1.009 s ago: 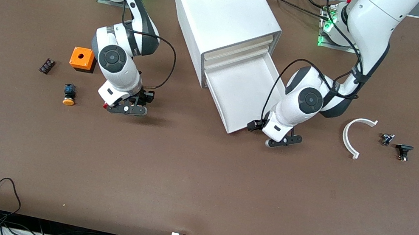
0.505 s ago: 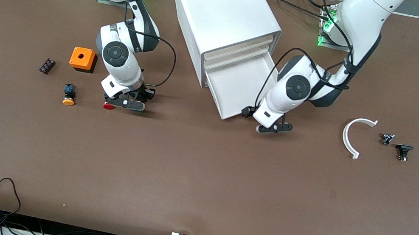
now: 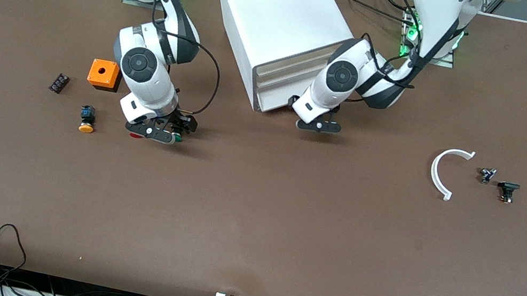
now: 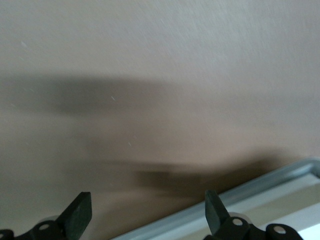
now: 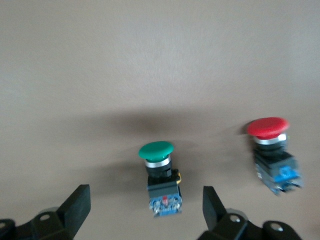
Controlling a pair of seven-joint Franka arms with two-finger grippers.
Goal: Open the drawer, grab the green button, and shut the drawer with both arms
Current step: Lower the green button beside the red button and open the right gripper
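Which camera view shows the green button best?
The right wrist view: the green button lies on the table between the open right gripper's fingers, beside the red button. The front view shows only a green speck under that gripper. The left wrist view does not show it.

Both arms' bases cut off at our front view's top, green button point(image 3: 179, 138) mostly hidden under the right gripper point(image 3: 151, 132), cabinet point(image 3: 279, 15) cropped above, left wrist view blurred.

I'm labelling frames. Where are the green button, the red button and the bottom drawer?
green button point(image 5: 156, 150): right wrist view, on its cap.
red button point(image 5: 268, 126): right wrist view, on its cap.
bottom drawer point(image 3: 274, 102): front view, on its front.
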